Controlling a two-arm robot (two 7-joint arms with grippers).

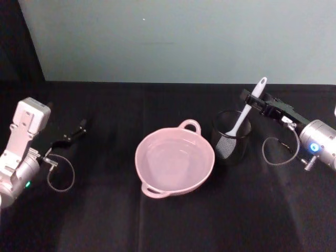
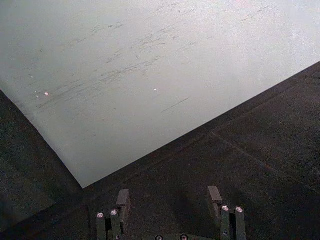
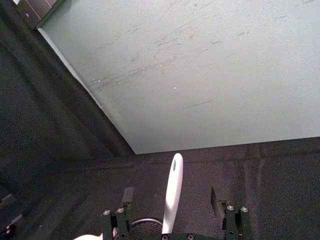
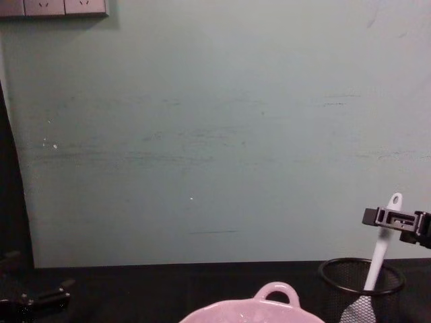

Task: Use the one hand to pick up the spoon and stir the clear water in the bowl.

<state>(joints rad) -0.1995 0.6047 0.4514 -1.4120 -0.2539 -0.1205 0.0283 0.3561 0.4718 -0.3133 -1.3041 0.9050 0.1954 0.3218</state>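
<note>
Beyond my right pincer (image 1: pixel 256 101) rises a pale green wall (image 4: pixel 202 134), marked with faint dark streaks. Beneath the pincer spreads a table (image 1: pixel 105 220) draped in black cloth. High on the wall, far to the pincer's left, sit pale plates (image 4: pixel 54 7), possibly power sockets.

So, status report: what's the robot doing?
Right gripper open around spoon handle, not yet closed. Spoon leaning in mesh cup beside bowl. Left gripper open, parked left. Nothing in the way.
</note>
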